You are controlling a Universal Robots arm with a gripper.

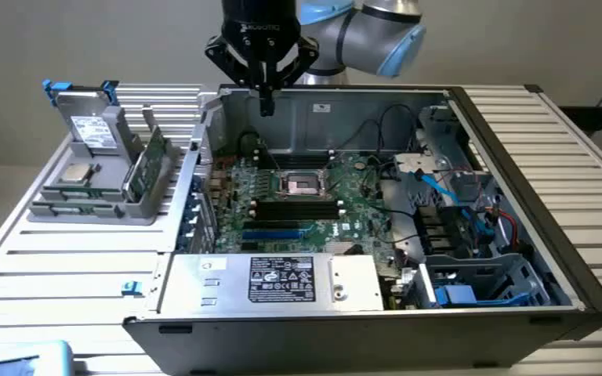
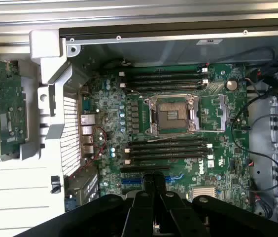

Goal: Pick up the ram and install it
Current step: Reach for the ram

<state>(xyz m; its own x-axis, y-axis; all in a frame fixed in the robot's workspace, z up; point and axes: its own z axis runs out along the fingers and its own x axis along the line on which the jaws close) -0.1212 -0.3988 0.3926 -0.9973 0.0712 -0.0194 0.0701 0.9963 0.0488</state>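
The ram (image 1: 148, 166) is a narrow green stick standing on edge in the grey holder (image 1: 92, 205) at the exterior view's left, outside the computer case. In the wrist view the ram (image 2: 9, 104) lies off to the side of the case wall. My gripper (image 1: 266, 103) hangs high over the case's back wall, well apart from the ram, fingers shut with nothing between them. The wrist view shows the shut gripper (image 2: 154, 178) over the green motherboard (image 2: 218, 113), near the empty black memory slots (image 2: 166, 149). In the exterior view these slots (image 1: 298, 208) sit in front of the processor socket.
The holder also carries a grey drive with a white label (image 1: 96, 131) and a square chip (image 1: 75, 174). A silver power supply (image 1: 280, 282) closes the case front. Cables and a drive cage (image 1: 469, 235) crowd the exterior view's right. The slatted table (image 1: 60, 266) surrounds the case.
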